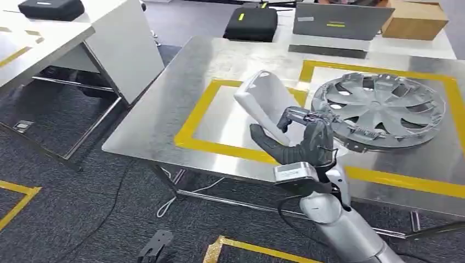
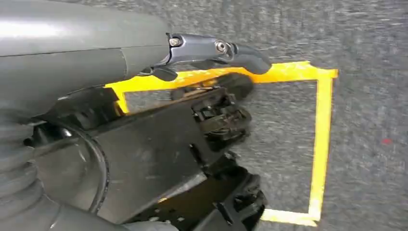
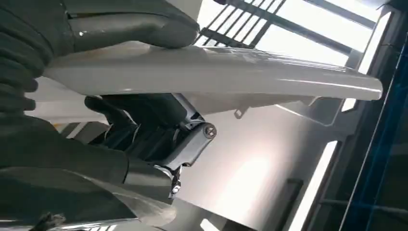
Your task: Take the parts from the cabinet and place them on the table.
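My right hand (image 1: 299, 141) grips a white plastic part (image 1: 265, 101) and holds it tilted above the left yellow-taped square of the steel table (image 1: 164, 115). In the right wrist view the white part (image 3: 216, 72) lies between the thumb and the dark fingers (image 3: 144, 130), over the shiny tabletop. A grey wheel cover (image 1: 378, 109) lies in the right yellow-taped square, just right of the hand. My left hand (image 2: 211, 110) hangs low over the carpet with its fingers curled and nothing in them.
Behind the steel table lie a black case (image 1: 253, 23), a grey laptop (image 1: 334, 22) and a cardboard box (image 1: 414, 19). A white desk (image 1: 82, 38) stands at the left. Yellow tape (image 2: 317, 144) marks the grey carpet below, and cables (image 1: 170, 203) trail under the table.
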